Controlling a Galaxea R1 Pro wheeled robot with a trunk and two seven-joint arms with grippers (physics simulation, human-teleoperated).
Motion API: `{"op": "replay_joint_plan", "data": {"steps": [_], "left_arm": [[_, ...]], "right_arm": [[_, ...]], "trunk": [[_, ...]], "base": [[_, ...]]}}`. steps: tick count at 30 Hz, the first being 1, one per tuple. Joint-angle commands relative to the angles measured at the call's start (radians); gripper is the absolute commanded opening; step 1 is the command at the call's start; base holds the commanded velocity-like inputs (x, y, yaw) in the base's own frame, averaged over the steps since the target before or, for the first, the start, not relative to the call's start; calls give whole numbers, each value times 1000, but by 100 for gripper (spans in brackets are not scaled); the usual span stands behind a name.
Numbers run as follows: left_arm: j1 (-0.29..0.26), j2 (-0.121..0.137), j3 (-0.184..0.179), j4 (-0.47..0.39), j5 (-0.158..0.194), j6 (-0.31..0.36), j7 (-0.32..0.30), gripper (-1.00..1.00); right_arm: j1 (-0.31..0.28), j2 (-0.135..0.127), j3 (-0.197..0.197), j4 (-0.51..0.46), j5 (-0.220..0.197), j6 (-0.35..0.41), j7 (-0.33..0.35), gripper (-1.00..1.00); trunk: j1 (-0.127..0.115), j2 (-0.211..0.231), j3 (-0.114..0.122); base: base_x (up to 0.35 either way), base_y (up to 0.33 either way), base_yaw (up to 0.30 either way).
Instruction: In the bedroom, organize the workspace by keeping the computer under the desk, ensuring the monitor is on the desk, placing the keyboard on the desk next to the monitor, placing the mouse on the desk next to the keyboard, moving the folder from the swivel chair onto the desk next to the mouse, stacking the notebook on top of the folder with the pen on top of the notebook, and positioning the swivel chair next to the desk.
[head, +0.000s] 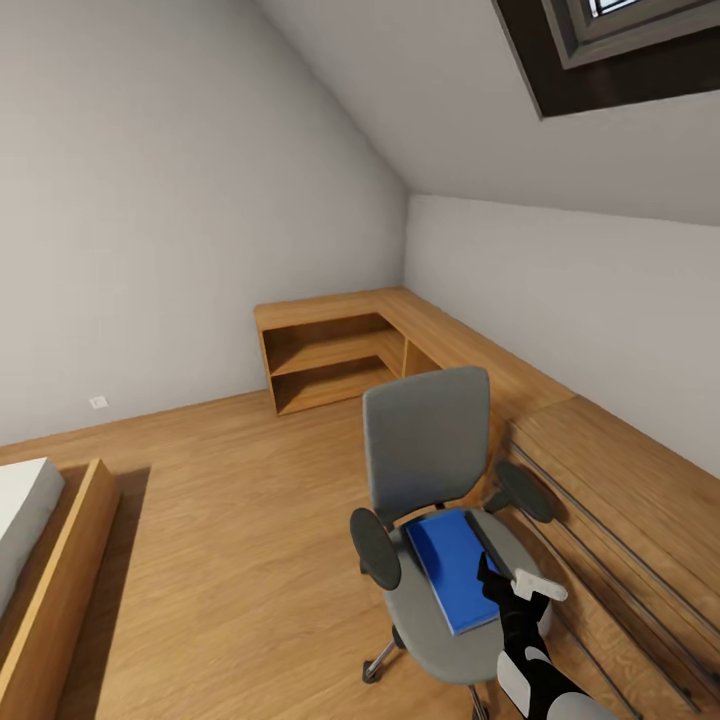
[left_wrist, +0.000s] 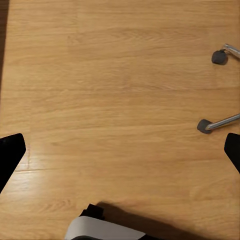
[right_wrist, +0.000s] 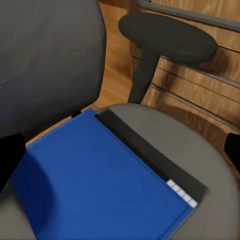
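Note:
The swivel chair (head: 425, 440) stands on the wood floor with its grey back upright and its black armrests out to the sides. The bright blue folder (head: 452, 565) lies flat on the seat, with a dark strip along its right edge. My right gripper (head: 490, 575) hovers just above the folder's right side, open and holding nothing. In the right wrist view the folder (right_wrist: 100, 185) lies close below the open right gripper (right_wrist: 120, 160), with an armrest (right_wrist: 167, 42) beyond it. My left gripper (left_wrist: 120, 152) is open over bare floor.
A wooden dresser with bar handles (head: 620, 500) runs close along the chair's right side. A low wooden corner shelf (head: 330, 360) stands behind the chair. A bed frame (head: 60, 560) is at the left. Two chair castors (left_wrist: 204, 126) sit near my left gripper.

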Motion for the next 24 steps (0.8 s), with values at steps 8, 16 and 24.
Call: {"op": "replay_joint_plan", "data": {"steps": [8,16,24], "left_arm": [[0,1,-3,-2,5,4,6,100],[0,1,-3,-2,5,4,6,100],[0,1,-3,-2,5,6,6,100]], "right_arm": [[-1,5,-7,3,7,-64,-7,100],[-1,9,-7,16,9,-66,-7,100],[-1,10,-7,21,8,-66,-7,100]], "trunk": [[31,-57,-19],[62,-113,-31],[92,-169,-47]], "base": [[0,0,0],[0,0,0],[0,0,0]]}}
